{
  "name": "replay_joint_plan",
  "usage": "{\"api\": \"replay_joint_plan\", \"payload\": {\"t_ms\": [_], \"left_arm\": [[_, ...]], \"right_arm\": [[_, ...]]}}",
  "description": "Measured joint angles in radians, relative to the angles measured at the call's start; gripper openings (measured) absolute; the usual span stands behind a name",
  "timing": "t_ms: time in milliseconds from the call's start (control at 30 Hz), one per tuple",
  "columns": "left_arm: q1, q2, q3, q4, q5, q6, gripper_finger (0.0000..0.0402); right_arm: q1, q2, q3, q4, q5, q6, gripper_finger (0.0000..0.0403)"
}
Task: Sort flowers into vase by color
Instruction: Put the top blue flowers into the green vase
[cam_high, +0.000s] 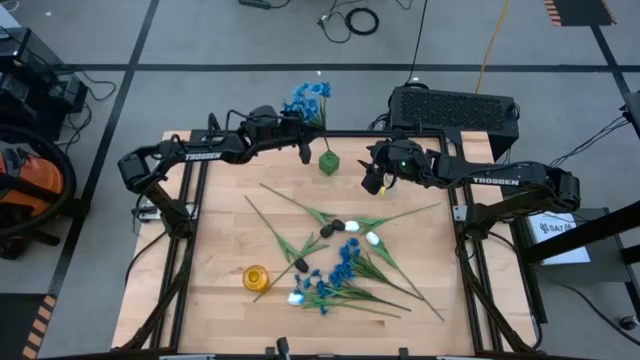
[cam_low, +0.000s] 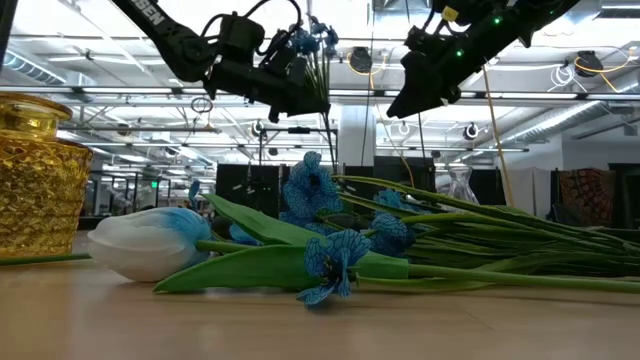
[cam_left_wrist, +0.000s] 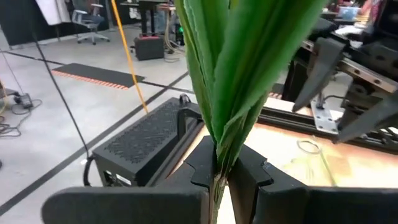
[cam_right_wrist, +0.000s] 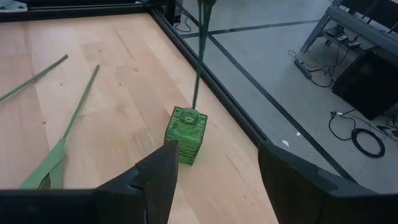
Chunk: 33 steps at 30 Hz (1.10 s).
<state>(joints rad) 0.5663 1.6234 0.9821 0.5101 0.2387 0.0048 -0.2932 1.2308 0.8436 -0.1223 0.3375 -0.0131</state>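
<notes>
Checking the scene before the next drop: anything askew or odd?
Nothing damaged. The green vase stands upright near the table's far edge, and the left gripper holds a blue flower with its stem in the vase mouth. Remaining flowers lie in a loose tangled pile.

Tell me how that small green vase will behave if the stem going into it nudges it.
The green vase looks small and narrow-based, so it may slide or tip. The blue flower, clamped in the left gripper, has a long stem that probably flexes first. The right gripper hovers open nearby.
</notes>
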Motion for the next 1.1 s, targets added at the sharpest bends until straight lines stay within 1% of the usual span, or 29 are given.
{"api": "replay_joint_plan", "payload": {"t_ms": [367, 667, 933, 1000, 1100], "left_arm": [[0.001, 0.001, 0.0, -0.023, -0.007, 0.0, 0.0029], [0.003, 0.059, 0.0, 0.005, -0.007, -0.026, 0.0029], [0.004, 0.061, 0.0, 0.014, -0.012, -0.026, 0.003], [0.004, 0.061, 0.0, 0.014, -0.012, -0.026, 0.0036], [0.004, 0.061, 0.0, 0.01, -0.012, -0.027, 0.0057]], "right_arm": [[0.0, 0.0, 0.0, 0.0, 0.0, 0.001, 0.0212], [0.0, 0.0, 0.0, 0.0, -0.003, 0.027, 0.0212], [0.0, 0.0, 0.0, -0.002, -0.003, 0.027, 0.0212], [0.0, 0.0, 0.0, -0.002, -0.003, 0.027, 0.0212], [0.0, 0.0, 0.0, -0.002, -0.003, 0.027, 0.0212]]}}
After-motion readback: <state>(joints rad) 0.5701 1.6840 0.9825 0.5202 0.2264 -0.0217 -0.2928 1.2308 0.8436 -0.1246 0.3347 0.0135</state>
